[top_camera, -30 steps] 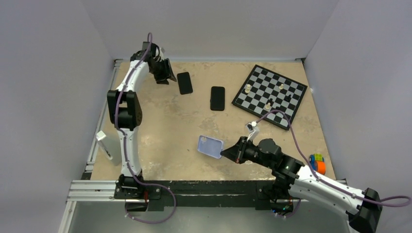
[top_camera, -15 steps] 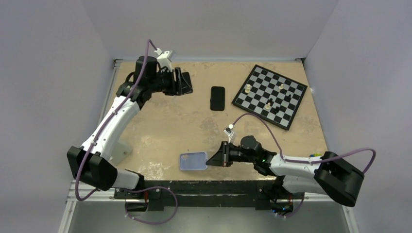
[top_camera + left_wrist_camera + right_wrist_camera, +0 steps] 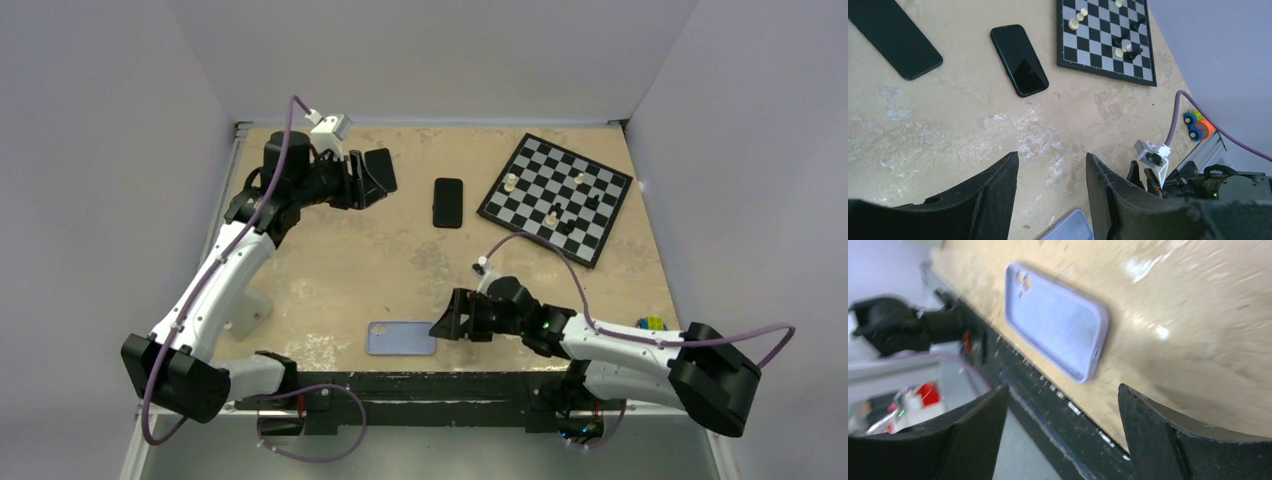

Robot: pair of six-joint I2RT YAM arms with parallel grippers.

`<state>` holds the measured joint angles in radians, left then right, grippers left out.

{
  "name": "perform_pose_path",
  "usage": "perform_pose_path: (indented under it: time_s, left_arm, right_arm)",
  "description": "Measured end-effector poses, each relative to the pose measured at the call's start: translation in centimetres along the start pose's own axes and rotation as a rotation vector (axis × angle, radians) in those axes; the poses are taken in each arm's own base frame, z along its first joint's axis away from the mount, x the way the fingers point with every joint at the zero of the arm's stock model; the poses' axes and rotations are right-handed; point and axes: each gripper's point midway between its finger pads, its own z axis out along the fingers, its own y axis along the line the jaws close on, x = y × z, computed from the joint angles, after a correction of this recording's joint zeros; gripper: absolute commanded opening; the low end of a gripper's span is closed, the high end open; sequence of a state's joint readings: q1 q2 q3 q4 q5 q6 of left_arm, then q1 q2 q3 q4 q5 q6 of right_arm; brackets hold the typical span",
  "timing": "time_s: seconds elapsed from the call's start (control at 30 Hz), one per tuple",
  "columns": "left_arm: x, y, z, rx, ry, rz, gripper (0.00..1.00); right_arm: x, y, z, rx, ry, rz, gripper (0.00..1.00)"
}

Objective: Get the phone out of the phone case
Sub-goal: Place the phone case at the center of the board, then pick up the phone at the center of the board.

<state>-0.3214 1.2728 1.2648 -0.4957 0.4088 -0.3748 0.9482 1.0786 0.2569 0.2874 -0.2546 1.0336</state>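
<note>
Tan table (image 3: 330, 262): phone case (image 3: 401, 338) lies bare (phone (image 3: 895, 40) well apart); left claw (image 3: 1051, 159), right claw (image 3: 1063, 391) wide.

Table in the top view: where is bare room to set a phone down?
Free: the wide middle patch between the middle black phone and the phone case. Crowded: the far right around the chessboard, and the near edge by the right gripper.

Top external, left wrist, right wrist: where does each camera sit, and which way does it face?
Top external: above and behind the bases, looking down on the tan table; the left arm and right arm show.
Left wrist: over the table's far left, facing the black-and-white chessboard and the right arm; the open left gripper shows.
Right wrist: low, facing the near edge and the pale lavender phone case; the open right gripper shows.
Shared: the case appears in all three.
</note>
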Motion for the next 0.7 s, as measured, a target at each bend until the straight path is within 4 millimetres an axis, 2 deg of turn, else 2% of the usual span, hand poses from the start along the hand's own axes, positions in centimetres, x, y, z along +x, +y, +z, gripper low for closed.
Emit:
perform_pose_path:
  time_s: [0.1,0.13,0.23,0.3,0.4,0.5,0.57,0.63,0.7]
  left_arm:
    - [-1.0,-1.0,-1.2,0.021,-0.049,0.023,0.56]
    - [-1.3,-1.3,-1.5,0.027,-0.062,0.029,0.56]
    - [-1.7,-1.7,-1.9,0.042,-0.079,0.034,0.56]
    - [-1.6,-1.8,-1.8,0.048,-0.078,0.031,0.56]
    - [-1.3,-1.8,-1.7,0.059,-0.067,0.026,0.56]
    - [-1.0,-1.9,-1.6,0.063,-0.061,0.018,0.56]
    - [-1.0,-1.9,-1.6,0.066,-0.061,0.017,0.56]
    - [-1.1,-2.0,-1.6,0.071,-0.063,0.013,0.56]
    - [-1.1,-2.2,-1.7,0.078,-0.063,0.012,0.56]
  right_arm:
    - [-3.3,-0.6,-0.4,0.17,-0.084,-0.033,0.86]
    - [-5.2,-0.3,-0.5,0.218,-0.128,-0.046,0.86]
    - [-12.2,-0.1,-0.6,0.331,-0.264,-0.051,0.85]
    - [-17.3,-1.1,-0.6,0.418,-0.338,-0.045,0.85]
    - [-24.0,-3.3,0.8,0.574,-0.382,-0.064,0.86]
    - [-28.7,-4.9,3.5,0.678,-0.367,-0.104,0.86]
    - [-30.9,-6.1,5.1,0.737,-0.35,-0.129,0.87]
    - [-32.9,-7.6,6.5,0.789,-0.333,-0.153,0.87]
    - [-33.6,-9.0,7.3,0.829,-0.31,-0.169,0.87]
